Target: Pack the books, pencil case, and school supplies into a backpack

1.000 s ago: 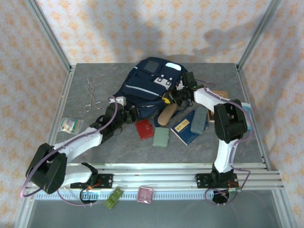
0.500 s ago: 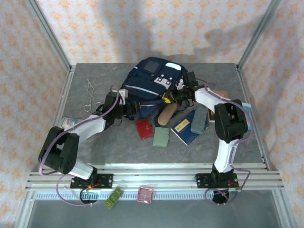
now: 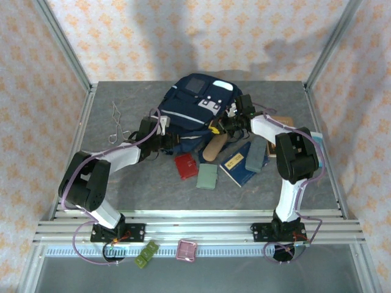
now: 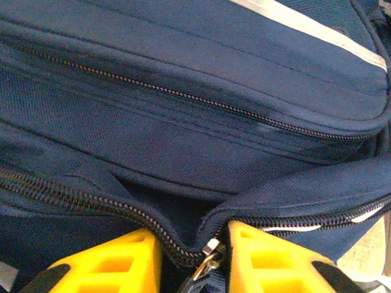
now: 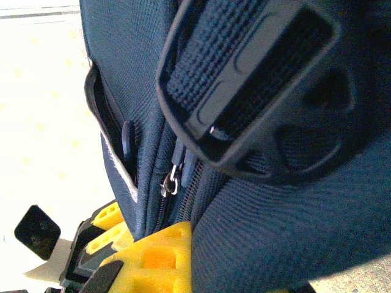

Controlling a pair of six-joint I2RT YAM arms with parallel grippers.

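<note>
Navy backpack; two books; three supplies; one pouch.

Alu rail runs across near edge of grey table. Thin metal tongs lie flat well beyond rail, twd far left. Just on rail's near side: sm green pc, w/ pink sq tray to its right.
</note>
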